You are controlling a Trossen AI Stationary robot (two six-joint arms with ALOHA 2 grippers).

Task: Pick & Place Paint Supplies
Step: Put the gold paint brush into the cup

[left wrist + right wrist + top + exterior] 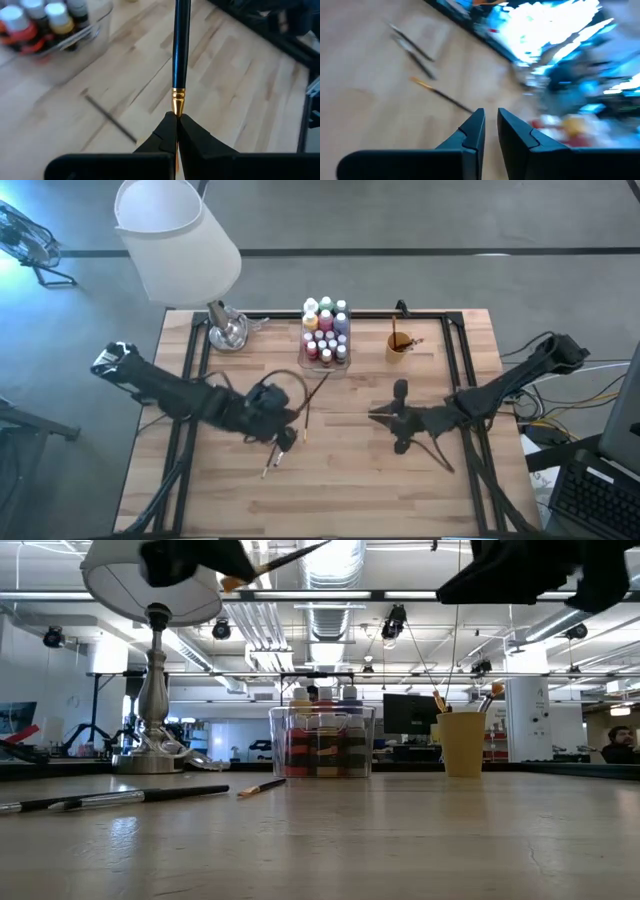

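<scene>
High view:
- Left gripper [283,418]: over the table's left-centre, pinching a paintbrush [311,395] above the wood.
- Held brush axis: runs on a slant from the fingers toward the clear box [326,366] at the back; far end close to the box's near corner.
- Loose brush [272,461]: flat on the wood just in front of the left gripper.
- Right gripper [381,416]: right-centre, pointing left, carrying nothing.
- Paint bottles [325,327]: upright inside the clear box.
- Orange cup [398,346]: right of the box, brushes already standing in it.

Low view:
- Held brush [275,565]: high above the table, tilted, free end raised to the right.
- Brushes on table: a dark pair [110,799] at far left, a short one [262,787] in front of the box.
- Lamp [152,660]: back left, away from the carry path.

Left wrist view:
- Fingers [190,140]: pressed together on the gold ferrule [178,100]; dark handle pointing straight away from the gripper.

Right wrist view:
- Fingers [472,134]: nearly together, a narrow gap, nothing between; three brushes [415,59] on the wood beyond.

Step, as judged:
- Carrying the brush to the right gripper to hand it over.
- Doing it well: grip sits at one end, so slow travel and no quick wrist turns; bring the handle between the right gripper's fingers, clear of the box rim, let them close, then release.
</scene>
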